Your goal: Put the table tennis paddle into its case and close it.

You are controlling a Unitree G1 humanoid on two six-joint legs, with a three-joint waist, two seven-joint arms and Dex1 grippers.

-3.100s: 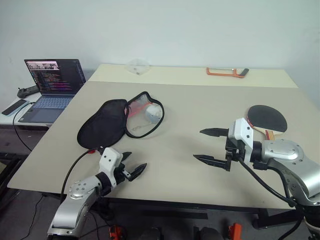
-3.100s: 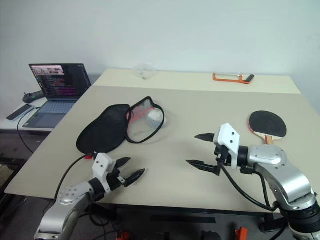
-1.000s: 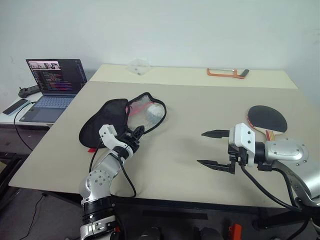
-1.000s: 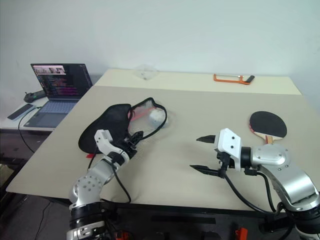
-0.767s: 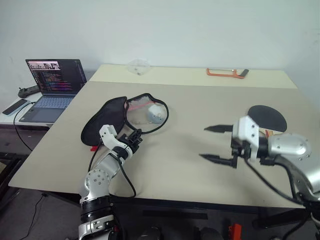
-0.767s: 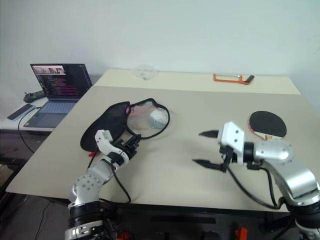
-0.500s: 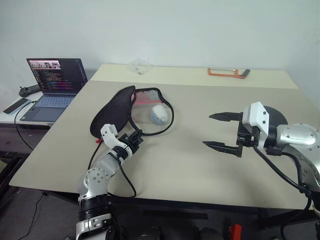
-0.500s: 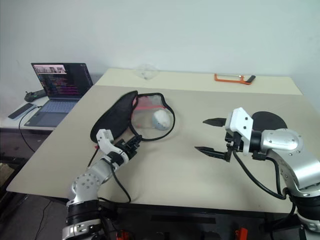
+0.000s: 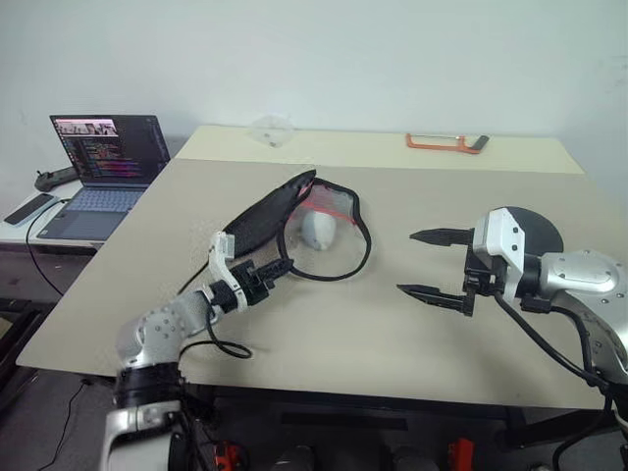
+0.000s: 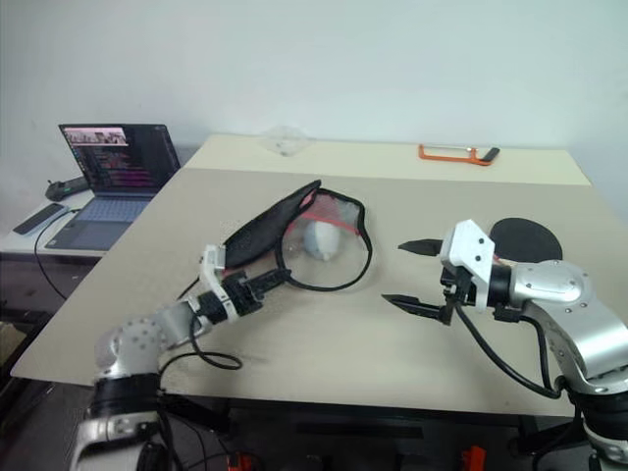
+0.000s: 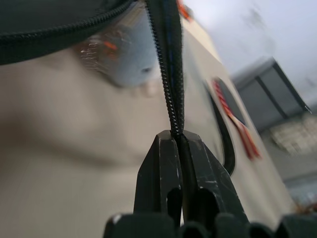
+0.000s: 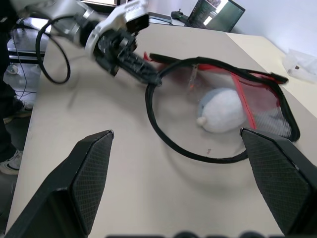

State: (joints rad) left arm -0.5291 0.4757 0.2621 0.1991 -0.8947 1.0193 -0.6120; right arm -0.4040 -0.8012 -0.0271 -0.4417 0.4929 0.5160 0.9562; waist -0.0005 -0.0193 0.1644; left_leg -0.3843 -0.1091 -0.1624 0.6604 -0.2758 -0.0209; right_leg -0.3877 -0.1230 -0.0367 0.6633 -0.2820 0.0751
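Your laptop (image 9: 103, 162) at 10 o'clock off the desk (image 9: 324, 334) | left gripper (image 9: 278, 267) pinched on zip rim of the case (image 9: 294, 221), case unzipped and lifted at centre-left, white lump inside | right gripper (image 9: 432, 263) spread wide, empty, at 3 o'clock | the table tennis paddle (image 9: 535, 228) flat behind it, far right.

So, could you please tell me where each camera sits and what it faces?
Head stereo pair: looks forward and down at the table; both arms show.
Left wrist: along the left gripper, pinching the case rim.
Right wrist: between the right gripper fingers, facing the case and left gripper.
Shared: the open case.
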